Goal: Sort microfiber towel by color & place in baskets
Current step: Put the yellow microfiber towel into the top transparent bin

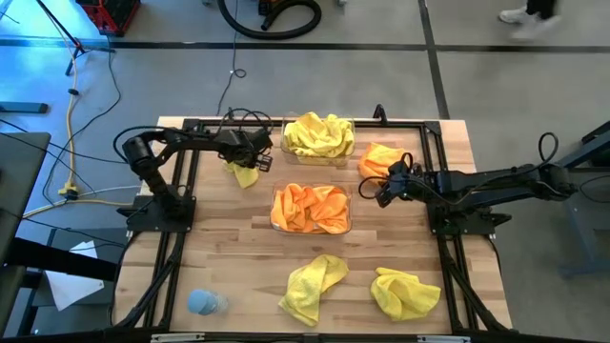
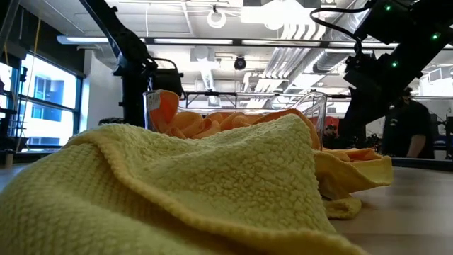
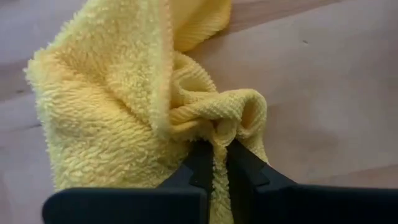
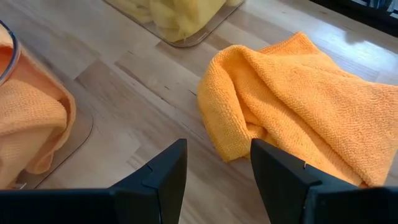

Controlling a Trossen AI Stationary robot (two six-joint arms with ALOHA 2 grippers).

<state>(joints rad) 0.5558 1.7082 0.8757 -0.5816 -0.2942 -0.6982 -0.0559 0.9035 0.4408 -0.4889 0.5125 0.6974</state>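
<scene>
Yellow towel (image 3: 143, 106) pinched in closed left gripper (image 1: 255, 152) | just left of yellow basket (image 1: 318, 157) → carry right | right gripper (image 4: 214, 168) open, empty, nr orange towel (image 4: 298, 99)

you get even bright overhead light, soft shadows; ceiling lamps (image 2: 219, 18) glare in low view, near yellow towel (image 2: 177, 191) blurred.

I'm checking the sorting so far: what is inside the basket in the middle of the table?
The middle basket holds rumpled orange towels that fill it and lap over its wall. Whether anything lies beneath them cannot be seen; the cloth covers the bottom.
</scene>
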